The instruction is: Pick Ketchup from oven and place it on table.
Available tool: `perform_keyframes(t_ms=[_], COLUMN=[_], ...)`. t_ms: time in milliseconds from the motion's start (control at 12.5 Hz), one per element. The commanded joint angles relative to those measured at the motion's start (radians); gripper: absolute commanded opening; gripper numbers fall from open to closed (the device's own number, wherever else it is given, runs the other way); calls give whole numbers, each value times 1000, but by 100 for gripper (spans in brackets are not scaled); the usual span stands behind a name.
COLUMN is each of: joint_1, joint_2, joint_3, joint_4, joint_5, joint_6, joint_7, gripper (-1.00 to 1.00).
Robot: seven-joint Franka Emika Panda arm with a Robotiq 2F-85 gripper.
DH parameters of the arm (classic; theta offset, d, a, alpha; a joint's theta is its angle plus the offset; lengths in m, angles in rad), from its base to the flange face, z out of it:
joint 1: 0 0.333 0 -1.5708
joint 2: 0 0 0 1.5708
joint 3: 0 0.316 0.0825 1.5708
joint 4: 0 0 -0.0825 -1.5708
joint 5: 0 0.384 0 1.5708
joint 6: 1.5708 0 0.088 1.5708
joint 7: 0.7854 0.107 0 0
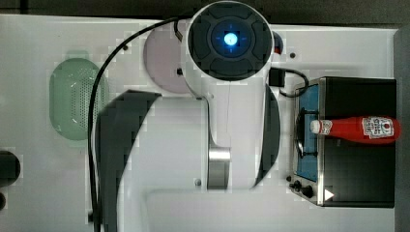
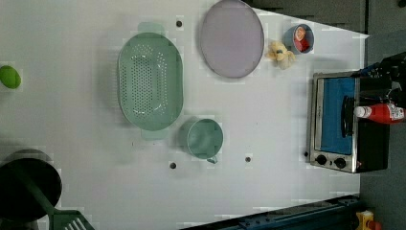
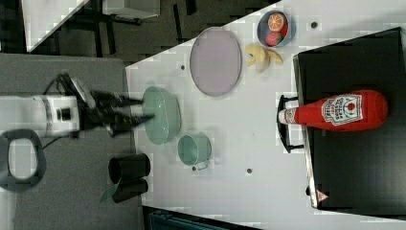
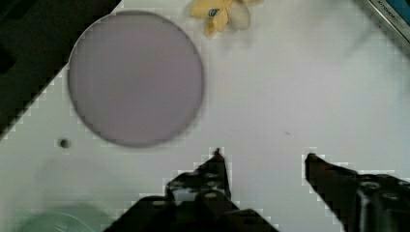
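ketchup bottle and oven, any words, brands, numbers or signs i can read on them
Ketchup bottle: white-and-red label with print, too blurred to read.
Oven: a small red-and-white triangular warning sign at its front corner, symbol unreadable.
Oven, in the wrist view: a strip of small dark lettering, too small to read.
No numbers are legible.

1. This looks like a robot lab dressed up as a kitchen, not a home.
2. A white robot arm (image 1: pixel 227 106) stands on a plain white desk (image 2: pixel 72 143) dotted with small round holes (image 2: pixel 173 166).
3. Kitchen things lie spread out: a toaster oven (image 2: pixel 335 120), a green colander (image 2: pixel 150 80), a cup (image 2: pixel 205 138), a plate (image 2: pixel 231 37).
4. Grey floor (image 3: pixel 62 201) and dark frames (image 3: pixel 110 19) surround it.
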Motion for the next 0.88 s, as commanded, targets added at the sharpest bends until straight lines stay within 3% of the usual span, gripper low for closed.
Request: perform_keyframes(t_ms=[80, 240, 560, 880], joint_1=[-38, -39, -49, -75], joint_2=[-386, -386, -375, -306], joint_3=[-13, -15, -71, -197], joint_4=[-150, -149, -149, -147], joint_5=[-38, -38, -38, -39], joint_6=[-181, -181, -167, -109], joint_7=[13, 13, 13, 11], gripper=[59, 99, 100, 100])
